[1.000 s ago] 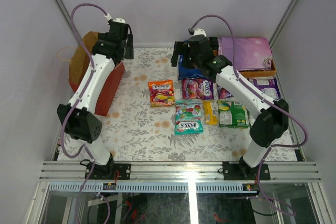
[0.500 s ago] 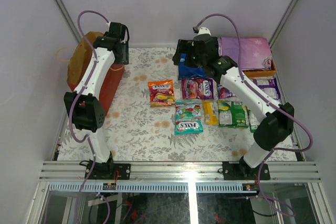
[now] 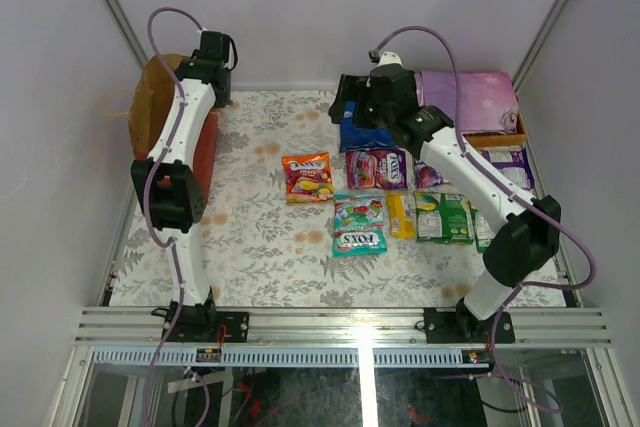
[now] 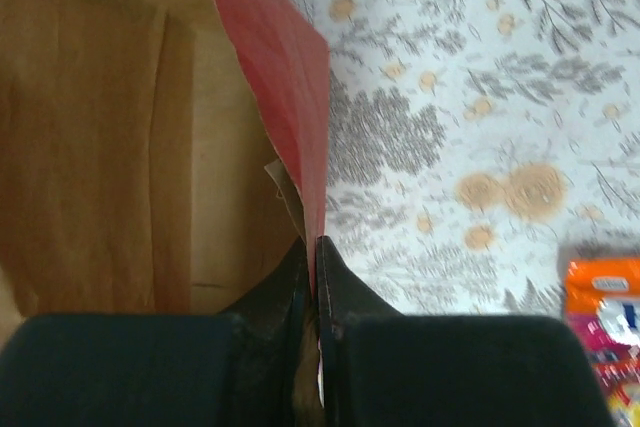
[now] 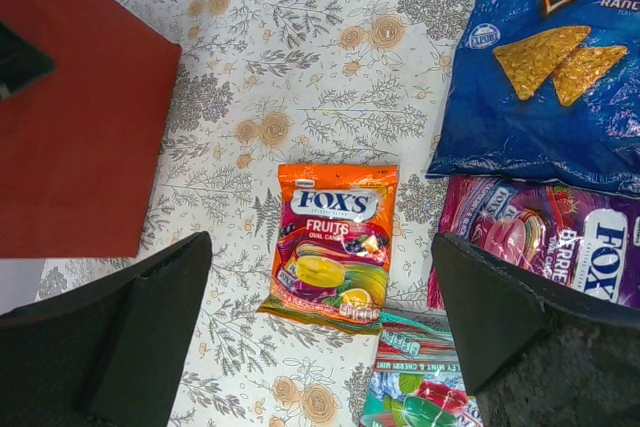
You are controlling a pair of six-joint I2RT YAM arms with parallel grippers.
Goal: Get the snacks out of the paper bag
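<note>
Left gripper (image 4: pixel 315 252) has reached farther left and pinched shut on the red rim of the bag (image 4: pixel 275 77) at far left, arm stretched long; right gripper (image 5: pixel 320 297) hangs wide open above the snacks (image 5: pixel 330 247), centre-right.

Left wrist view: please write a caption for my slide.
The left hand pinches the red edge of the paper bag; brown inside at left, floral table at right.

High near-edge overview, left wrist close on paper bag (image 4: pixel 272 97), right wrist downward, both sharing orange packet (image 5: pixel 330 242)
</note>
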